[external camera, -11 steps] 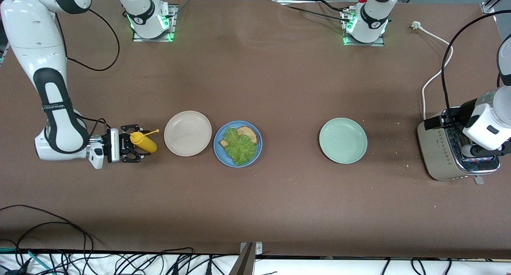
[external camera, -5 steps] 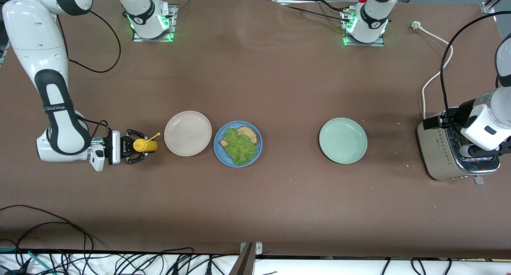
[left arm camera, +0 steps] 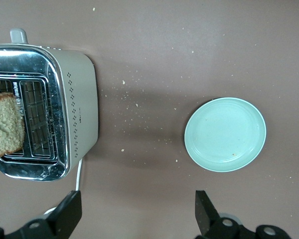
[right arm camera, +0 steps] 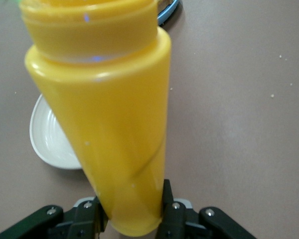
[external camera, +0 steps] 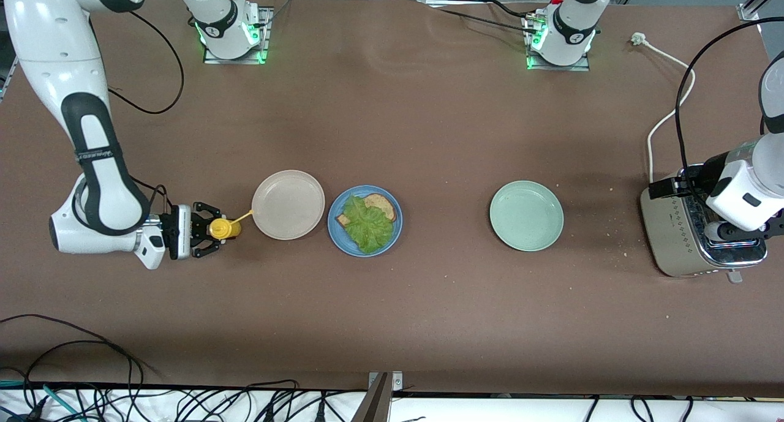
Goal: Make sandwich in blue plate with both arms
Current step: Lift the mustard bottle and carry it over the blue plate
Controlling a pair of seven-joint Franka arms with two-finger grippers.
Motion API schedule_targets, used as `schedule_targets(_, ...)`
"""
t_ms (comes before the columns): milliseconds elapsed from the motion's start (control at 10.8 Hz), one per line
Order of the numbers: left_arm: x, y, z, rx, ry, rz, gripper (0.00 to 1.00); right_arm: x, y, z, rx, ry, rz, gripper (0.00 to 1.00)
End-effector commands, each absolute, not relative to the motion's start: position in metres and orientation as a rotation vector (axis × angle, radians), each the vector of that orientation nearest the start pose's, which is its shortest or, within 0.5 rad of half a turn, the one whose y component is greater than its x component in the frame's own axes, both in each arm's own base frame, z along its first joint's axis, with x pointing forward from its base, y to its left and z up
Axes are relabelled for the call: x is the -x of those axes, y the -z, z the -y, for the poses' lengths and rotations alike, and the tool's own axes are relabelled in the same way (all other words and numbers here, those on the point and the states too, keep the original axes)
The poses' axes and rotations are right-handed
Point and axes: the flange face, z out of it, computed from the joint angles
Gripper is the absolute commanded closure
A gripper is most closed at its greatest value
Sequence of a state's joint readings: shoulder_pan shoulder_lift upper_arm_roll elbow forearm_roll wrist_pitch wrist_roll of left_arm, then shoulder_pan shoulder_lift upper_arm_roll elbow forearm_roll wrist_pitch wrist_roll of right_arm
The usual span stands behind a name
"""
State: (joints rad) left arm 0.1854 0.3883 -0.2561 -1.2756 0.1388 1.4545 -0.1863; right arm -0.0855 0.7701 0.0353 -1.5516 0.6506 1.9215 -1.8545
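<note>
I see the right gripper (external camera: 211, 229) with jaws clamped on a yellow bottle (external camera: 222, 228) beside the beige plate (external camera: 288, 204). My left gripper (left arm camera: 134, 219) hovers over the toaster (external camera: 692, 238), jaws wide. The blue plate (external camera: 392, 233), between the beige and green plates (external camera: 526, 215), carries bread (external camera: 381, 205) and lettuce (external camera: 366, 225).

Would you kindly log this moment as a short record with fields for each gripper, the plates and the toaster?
right gripper: shut on the yellow bottle, beside the beige plate
left gripper: open, over the toaster
blue plate: bread slice topped with lettuce
mint plate: nothing on it
toaster slot: one bread slice sticking up
</note>
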Motion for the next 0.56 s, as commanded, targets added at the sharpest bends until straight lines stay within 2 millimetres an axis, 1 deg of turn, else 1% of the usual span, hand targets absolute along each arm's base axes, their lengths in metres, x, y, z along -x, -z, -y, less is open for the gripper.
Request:
schedule_targets(0, -0.646, -0.527, 0.001, 3.06, -0.284, 0.157, 0.0, -0.667, -0.219, -0.045, 2.046, 0.132, 1.637, 1.0)
schedule_targets(93, -0.646, -0.527, 0.001, 3.062, -0.285, 0.159, 0.0, -0.669, -0.238, -0.058, 2.135, 0.046, 1.691, 1.0)
schedule_targets(185, -0.646, -0.526, 0.002, 3.061, -0.289, 0.157, 0.0, -0.667, -0.249, -0.078, 2.222, -0.061, 1.72, 1.0)
schedule_targets(278, -0.646, -0.526, 0.002, 3.061, -0.289, 0.156, 0.0, -0.661, -0.259, -0.097, 2.29, -0.127, 1.726, 1.0)
schedule_targets(371, -0.646, -0.526, 0.002, 3.061, -0.287, 0.156, 0.0, -0.657, -0.265, -0.111, 2.346, -0.171, 1.726, 1.0)
schedule_targets(463, -0.646, -0.527, 0.001, 3.06, -0.286, 0.157, 0.0, -0.655, -0.266, -0.122, 2.375, -0.203, 1.746, 1.0)
